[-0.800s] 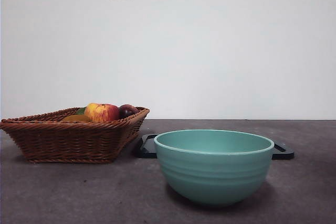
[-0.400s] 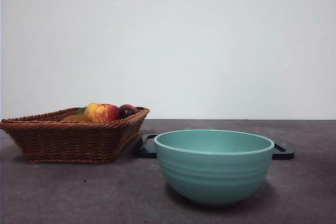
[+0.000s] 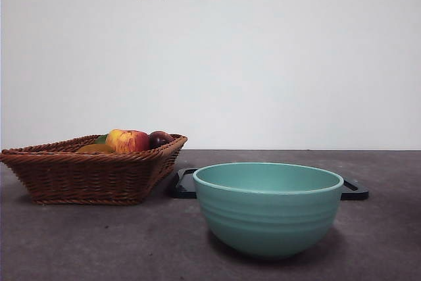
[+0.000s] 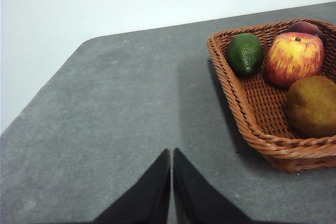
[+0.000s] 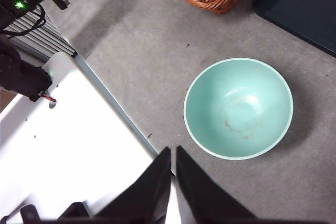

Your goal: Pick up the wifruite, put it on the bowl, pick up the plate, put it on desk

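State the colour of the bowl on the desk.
Teal-green; the bowl shows best in the right wrist view.

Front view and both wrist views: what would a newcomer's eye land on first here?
The teal bowl stands empty on the desk, nearest the front camera. Beside it, a wicker basket holds the red-yellow apple, the wifruite and a green avocado. A dark tray lies behind the bowl.
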